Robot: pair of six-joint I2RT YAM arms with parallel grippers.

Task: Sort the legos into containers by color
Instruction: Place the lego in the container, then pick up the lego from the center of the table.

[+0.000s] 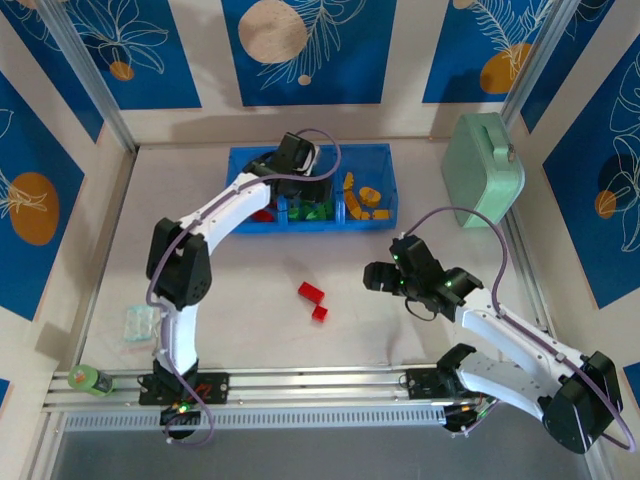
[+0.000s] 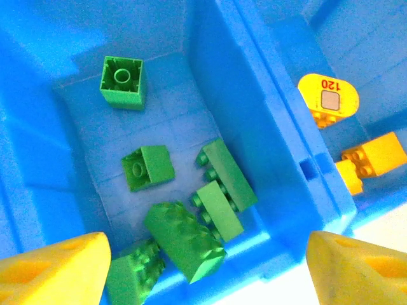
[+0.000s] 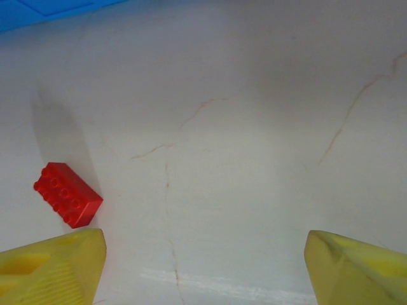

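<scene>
Bricks (image 2: 184, 241) in green lie in the middle compartment of the blue tray (image 1: 365, 153), yellow-orange bricks (image 2: 372, 159) in the right one; two red bricks (image 1: 312, 293) lie loose on the bench (image 1: 250, 330), well apart from the tray; the left claw (image 2: 206, 270) hangs over the green compartment, spread wide and empty; the right claw (image 3: 203, 267) hovers near one red brick, equally wide, holding nothing.

Your left arm (image 1: 215, 215) and right arm (image 1: 510, 342) both wear white shells over the links and black housings at the joints. A purple-grey cable (image 1: 150, 285) loops along each one. Small green lights (image 1: 448, 283) glow on your right wrist. Your left fingers (image 2: 54, 267) and right fingers (image 3: 51, 267) are yellow wedges
</scene>
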